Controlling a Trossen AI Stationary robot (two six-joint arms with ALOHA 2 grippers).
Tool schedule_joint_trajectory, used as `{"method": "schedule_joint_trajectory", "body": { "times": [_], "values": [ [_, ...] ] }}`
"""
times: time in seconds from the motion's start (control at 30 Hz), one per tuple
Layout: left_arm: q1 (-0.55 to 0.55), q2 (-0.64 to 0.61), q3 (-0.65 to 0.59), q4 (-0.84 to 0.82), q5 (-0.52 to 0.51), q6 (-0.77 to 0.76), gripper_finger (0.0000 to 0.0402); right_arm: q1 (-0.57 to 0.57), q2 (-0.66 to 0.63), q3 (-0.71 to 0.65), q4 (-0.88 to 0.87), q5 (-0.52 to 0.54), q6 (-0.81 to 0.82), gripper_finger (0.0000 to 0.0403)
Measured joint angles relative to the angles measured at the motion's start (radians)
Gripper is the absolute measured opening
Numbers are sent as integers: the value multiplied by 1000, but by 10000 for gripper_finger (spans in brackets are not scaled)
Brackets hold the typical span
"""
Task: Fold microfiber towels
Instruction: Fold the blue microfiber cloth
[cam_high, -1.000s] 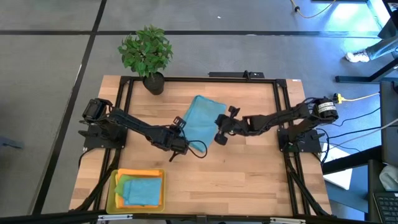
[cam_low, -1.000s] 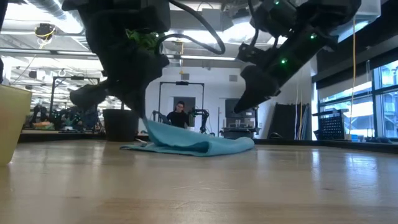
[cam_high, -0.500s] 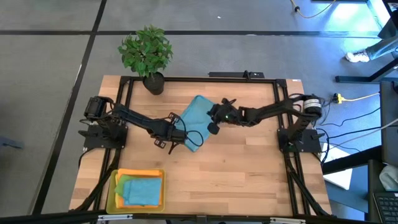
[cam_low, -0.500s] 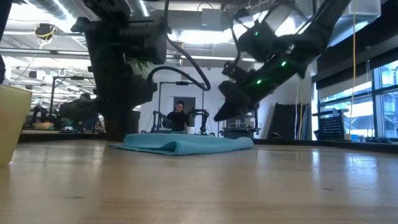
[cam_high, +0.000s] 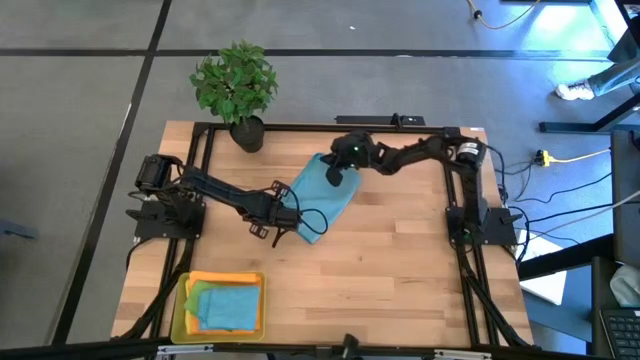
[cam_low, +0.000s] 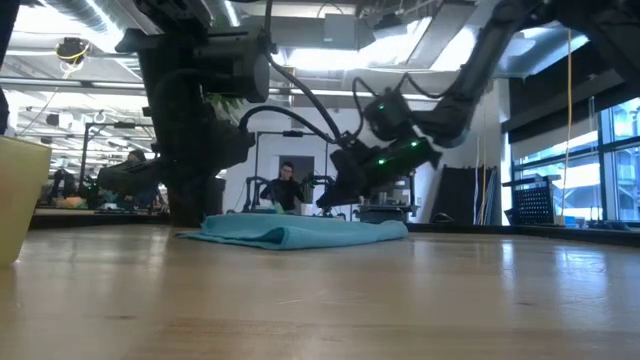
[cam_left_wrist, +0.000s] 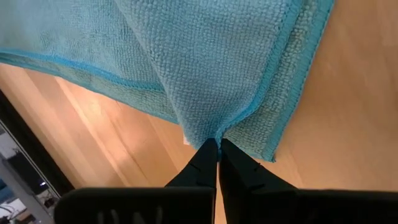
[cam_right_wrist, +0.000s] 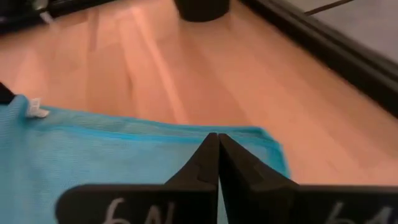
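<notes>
A teal-blue microfiber towel (cam_high: 325, 190) lies folded and flat on the wooden table (cam_high: 400, 260), also seen in the low view (cam_low: 300, 232). My left gripper (cam_high: 296, 222) is at the towel's near left end and is shut on the cloth (cam_left_wrist: 217, 142). My right gripper (cam_high: 333, 180) is shut and sits low over the towel's far end (cam_right_wrist: 217, 138), close to its far corner (cam_right_wrist: 267, 134). In the low view its tips (cam_low: 325, 203) stand just above the cloth. My left gripper pinches a puckered corner of the towel's upper layer (cam_left_wrist: 219, 129) between its two fingertips. It comes slanting down from the table's left. The cloth gathers into folds toward the tips, while the layer beneath (cam_left_wrist: 273, 149) and the rest of the towel lie on the table. My right gripper's shut tips are by the towel's far edge (cam_right_wrist: 186, 134); whether they touch it, I cannot tell.
A yellow tray (cam_high: 180, 310) at the near left holds folded orange, green and teal towels (cam_high: 225, 305). A potted plant (cam_high: 237, 85) stands at the far left corner. A black frame (cam_high: 330, 127) runs around the table. Bare wood lies to the near right.
My left gripper has sunk and laid the towel's raised corner down, so the towel, peaked a second ago, now lies flat. My right gripper has swung from beside the towel's right side toward the table's far edge and down, ending low over the towel's far end.
</notes>
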Motion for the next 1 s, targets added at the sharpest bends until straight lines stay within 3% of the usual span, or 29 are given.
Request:
{"method": "schedule_joint_trajectory", "body": {
  "times": [0.23, 0.4, 0.63, 1.0],
  "values": [
    [0, 0, 0, -1, 2, -23, 0, 2, 67, 153, -235, -2, -46, 9],
    [0, 0, 0, -1, 17, -31, 0, 6, 63, 218, -372, 138, -17, 5],
    [0, 0, 0, -2, 61, -33, 0, -6, 65, 302, -611, 91, 28, 6],
    [0, 0, 0, -4, 61, -33, 0, -22, 65, 418, -933, 213, 5, 5]
  ]
}}
